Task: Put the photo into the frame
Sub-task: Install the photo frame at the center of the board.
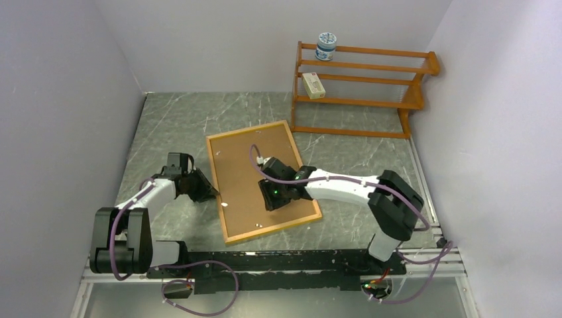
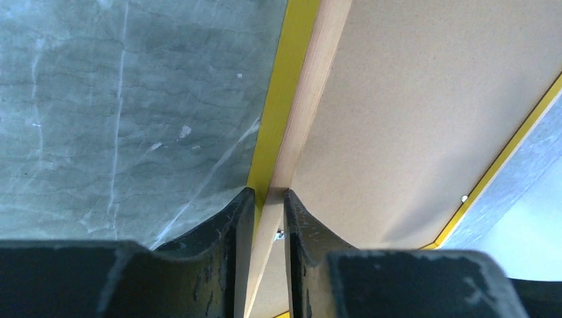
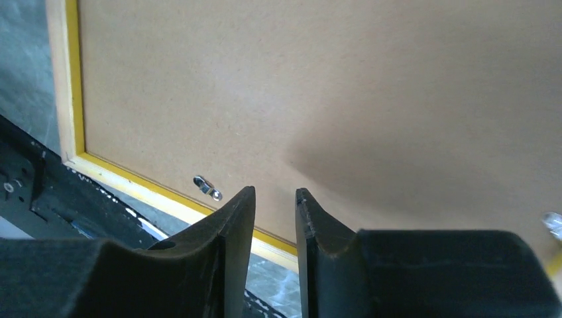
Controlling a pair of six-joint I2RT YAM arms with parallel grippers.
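The frame (image 1: pixel 214 167) lies face down in the middle of the table, with its light wood back up and a brown backing board (image 1: pixel 245 165) sitting in it. My left gripper (image 1: pixel 209 192) is at the frame's left rail. In the left wrist view its fingers (image 2: pixel 242 218) press both sides of the wooden rail (image 2: pixel 311 93), beside the yellow edge. My right gripper (image 1: pixel 272 202) hovers over the backing board (image 3: pixel 298 86) near the frame's near rail (image 3: pixel 132 182), its jaws slightly apart with nothing between them. The photo is hidden from every view.
An orange-brown shelf rack (image 1: pixel 361 86) stands at the back right with a jar (image 1: pixel 325 46) on top and a small box (image 1: pixel 315 85) on a shelf. A metal tab (image 3: pixel 207 187) sits on the backing board. Walls close in left and right.
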